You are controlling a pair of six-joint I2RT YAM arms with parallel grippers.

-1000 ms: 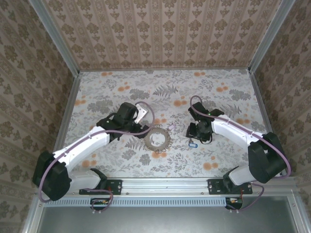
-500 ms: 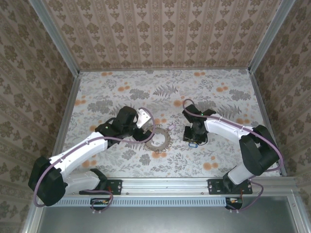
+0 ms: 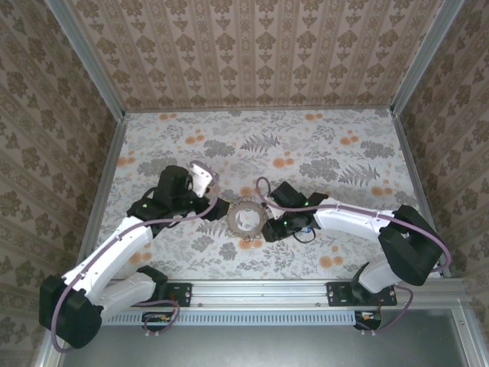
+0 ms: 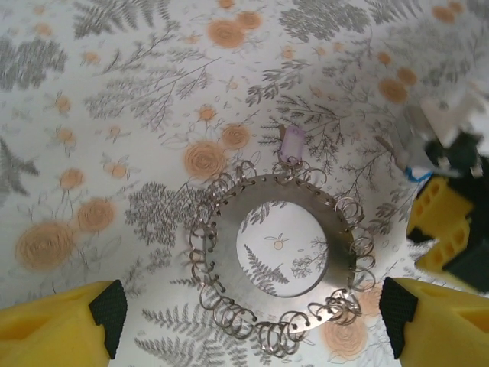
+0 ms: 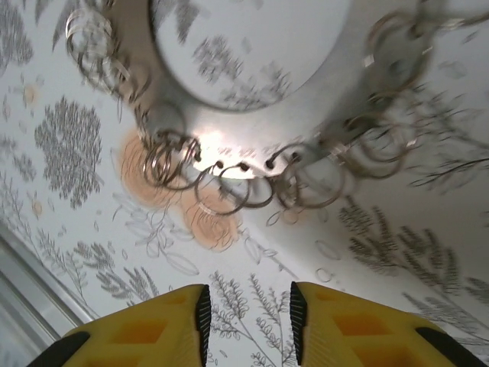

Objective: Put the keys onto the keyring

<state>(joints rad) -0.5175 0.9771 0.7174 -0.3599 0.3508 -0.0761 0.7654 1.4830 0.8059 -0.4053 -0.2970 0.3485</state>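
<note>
The keyring (image 3: pixel 246 218) is a flat grey metal doughnut plate with several small wire rings hooked round its rim, lying on the flowered table. My left gripper (image 3: pixel 216 206) hangs over its left side, open wide. In the left wrist view the ring (image 4: pixel 229 229) lies between the yellow fingertips (image 4: pixel 61 325), untouched. My right gripper (image 3: pixel 270 231) sits low at the ring's right edge, its fingers a narrow gap apart with nothing between them (image 5: pixel 246 313); the plate (image 5: pixel 229 149) lies just ahead. A silver key with a blue tag (image 4: pixel 410 149) lies behind the right gripper (image 4: pixel 447 229). A small purple tag (image 4: pixel 291 144) rests at the ring's far edge.
Patterned walls with metal corner rails (image 3: pixel 92 73) close the table in on three sides. The right arm's purple cable (image 3: pixel 263 187) loops above the ring. A metal rail (image 3: pixel 252 290) runs along the near edge.
My right gripper has swept left across the table to the ring's right edge and narrowed. My left gripper has risen at the ring's left side, closing slightly.
</note>
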